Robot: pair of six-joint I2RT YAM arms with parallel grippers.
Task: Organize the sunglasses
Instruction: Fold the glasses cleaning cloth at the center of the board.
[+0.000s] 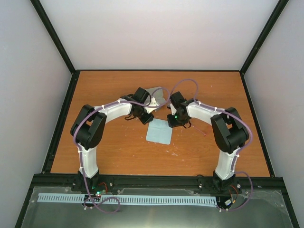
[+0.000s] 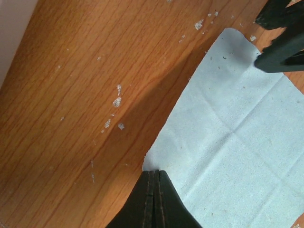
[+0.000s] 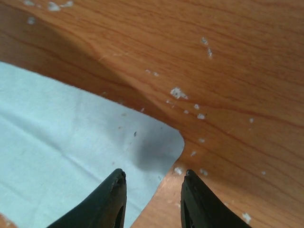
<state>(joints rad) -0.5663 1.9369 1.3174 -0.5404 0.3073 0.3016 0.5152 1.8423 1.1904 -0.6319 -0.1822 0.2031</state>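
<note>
Over one cloth (image 1: 158, 131) are two grippers: left gripper (image 2: 153, 173) pressed together at a corner, right gripper (image 3: 153, 176) spread.

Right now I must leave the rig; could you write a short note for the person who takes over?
Left gripper: shut, at one corner of the blue cloth.
Right gripper: open, above another corner.
Sunglasses: probably the faint red line on the table right of the right gripper, not held.
Done: nothing visible.
To do: pick up and put away the sunglasses.
</note>
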